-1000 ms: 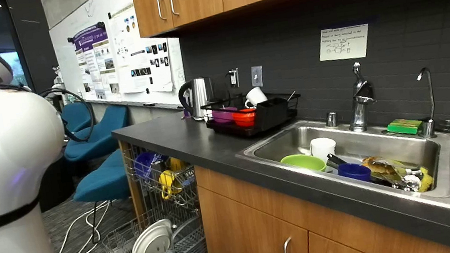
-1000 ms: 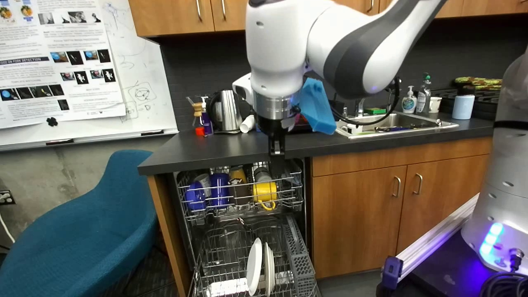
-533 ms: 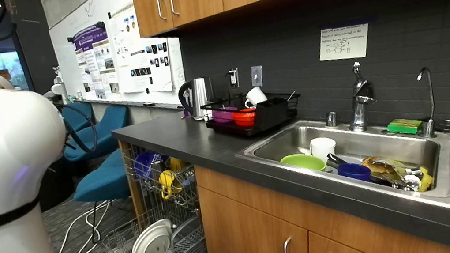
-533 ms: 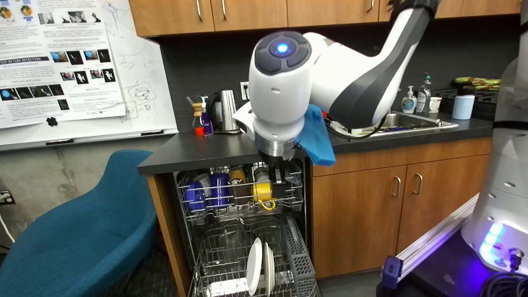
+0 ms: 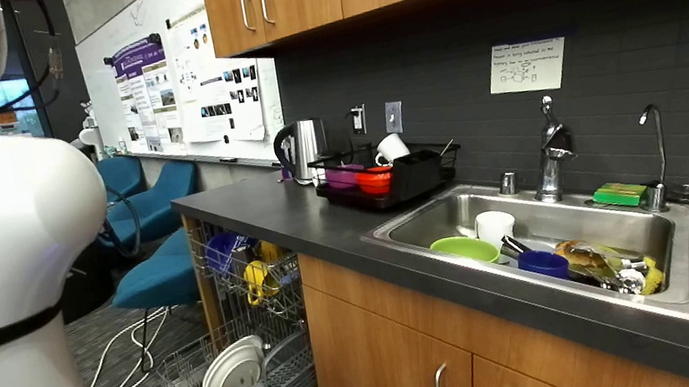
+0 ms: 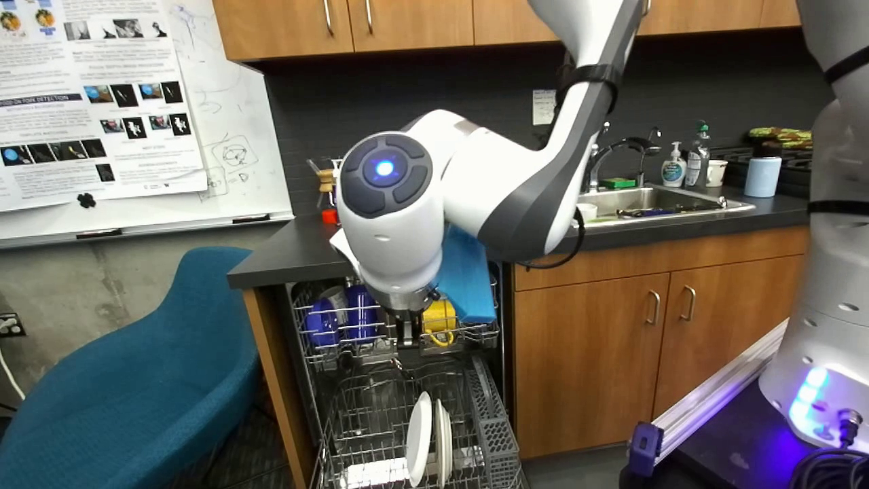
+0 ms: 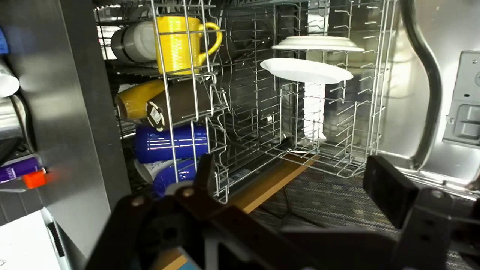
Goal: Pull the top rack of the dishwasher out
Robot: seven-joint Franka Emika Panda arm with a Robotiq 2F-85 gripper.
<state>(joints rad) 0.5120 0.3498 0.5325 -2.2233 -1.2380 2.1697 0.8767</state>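
The top rack point(image 6: 483, 331) of the dishwasher point(image 6: 504, 319) holds blue and yellow cups. In the wrist view, the top rack point(image 7: 167, 90) stands on the left with its wire front facing the camera. It also shows in an exterior view point(image 5: 218, 277), under the counter. My gripper point(image 6: 407, 334) hangs in front of the top rack, between the blue cup and the yellow mug point(image 6: 439, 318). In the wrist view, my gripper point(image 7: 288, 167) is open with nothing between its fingers. One finger is close to the rack's front wires; I cannot tell whether it touches.
The lower rack point(image 6: 499, 445) with white plates point(image 6: 419, 438) sits below. The open door point(image 7: 442, 30) shows in the wrist view. The counter point(image 6: 271, 265) overhangs the top rack. A teal chair point(image 6: 190, 339) stands to the side. A blue sheet point(image 6: 468, 272) hangs at the wrist.
In an exterior view my gripper has moved down from the counter edge and then leftward, to the front of the top rack. The rack and cups have not visibly moved.
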